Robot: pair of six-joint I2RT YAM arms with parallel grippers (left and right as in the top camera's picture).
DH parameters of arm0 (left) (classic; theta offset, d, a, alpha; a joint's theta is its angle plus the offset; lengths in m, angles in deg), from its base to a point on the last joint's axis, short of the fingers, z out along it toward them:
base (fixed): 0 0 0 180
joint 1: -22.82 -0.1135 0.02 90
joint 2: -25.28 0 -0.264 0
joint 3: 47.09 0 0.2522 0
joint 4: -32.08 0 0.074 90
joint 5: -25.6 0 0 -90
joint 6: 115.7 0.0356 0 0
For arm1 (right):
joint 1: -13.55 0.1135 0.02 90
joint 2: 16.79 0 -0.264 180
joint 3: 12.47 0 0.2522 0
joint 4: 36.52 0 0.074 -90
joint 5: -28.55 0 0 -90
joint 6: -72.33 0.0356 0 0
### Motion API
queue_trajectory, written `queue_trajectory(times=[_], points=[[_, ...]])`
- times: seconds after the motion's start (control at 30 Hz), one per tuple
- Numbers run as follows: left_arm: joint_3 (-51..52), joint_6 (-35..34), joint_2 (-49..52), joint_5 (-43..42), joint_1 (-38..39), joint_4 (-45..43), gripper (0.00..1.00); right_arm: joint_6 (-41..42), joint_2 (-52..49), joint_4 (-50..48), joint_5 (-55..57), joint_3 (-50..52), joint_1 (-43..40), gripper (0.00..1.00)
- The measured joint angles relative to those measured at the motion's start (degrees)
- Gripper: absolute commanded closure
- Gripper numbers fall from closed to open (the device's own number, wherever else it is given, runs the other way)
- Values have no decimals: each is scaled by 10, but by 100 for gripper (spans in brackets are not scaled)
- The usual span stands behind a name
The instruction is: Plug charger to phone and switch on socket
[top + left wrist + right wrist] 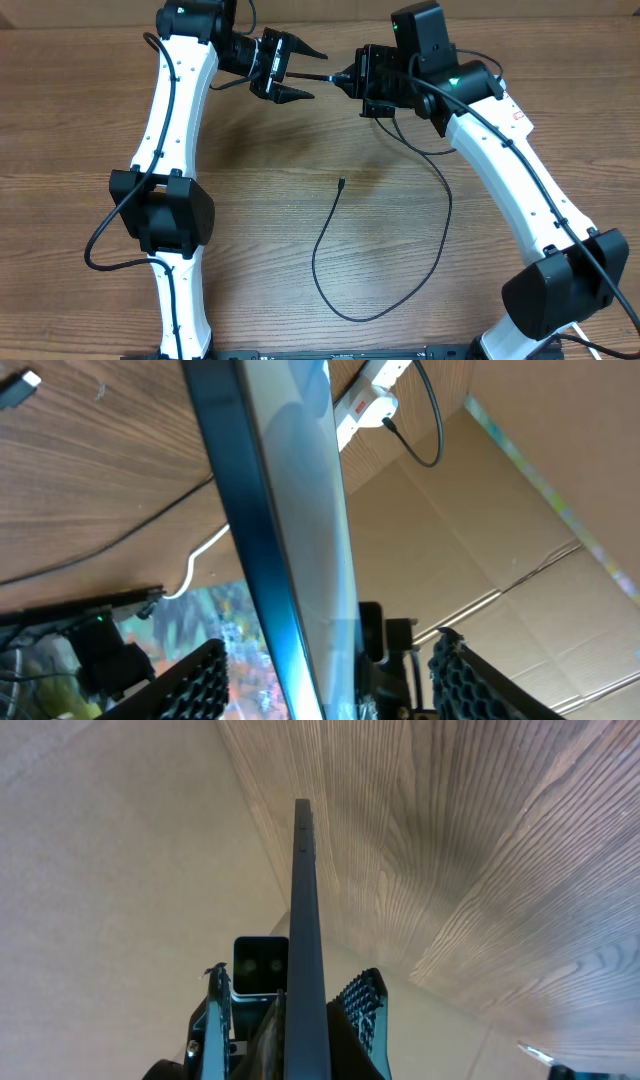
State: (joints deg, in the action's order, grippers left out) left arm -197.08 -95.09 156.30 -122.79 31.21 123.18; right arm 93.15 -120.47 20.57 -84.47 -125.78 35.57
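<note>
The phone (322, 76) is held edge-on in the air at the back of the table. My right gripper (362, 82) is shut on it; the right wrist view shows its dark edge (303, 900) between the fingers (300, 995). My left gripper (300, 72) is open, with its fingers on either side of the phone's free end (290, 510) and apart from it (330, 660). The charger cable (330, 250) loops on the table, its connector tip (342, 182) lying free. The white socket (365, 390) with a red switch shows in the left wrist view, with a black plug (390, 425) in it.
A thick white cord (195, 560) runs across the wood table (250, 230). Cardboard walls (520, 540) stand behind the table. The arms' own black cables hang beside each arm.
</note>
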Motion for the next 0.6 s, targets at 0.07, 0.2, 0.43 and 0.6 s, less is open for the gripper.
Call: queue_trajectory(times=[0.07, 0.2, 0.43, 0.6], points=[[0, -16, 0, 0, 0, 0, 45, 8, 0, 0, 9, 0, 6, 96], [0, -37, 0, 1, 0, 0, 54, 19, 0, 0, 19, 0, 17, 96], [0, -51, 0, 5, 0, -1, 62, 24, 0, -2, 23, 0, 20, 96], [0, -57, 0, 13, 0, -1, 68, 26, 0, -11, 20, 0, 20, 96]])
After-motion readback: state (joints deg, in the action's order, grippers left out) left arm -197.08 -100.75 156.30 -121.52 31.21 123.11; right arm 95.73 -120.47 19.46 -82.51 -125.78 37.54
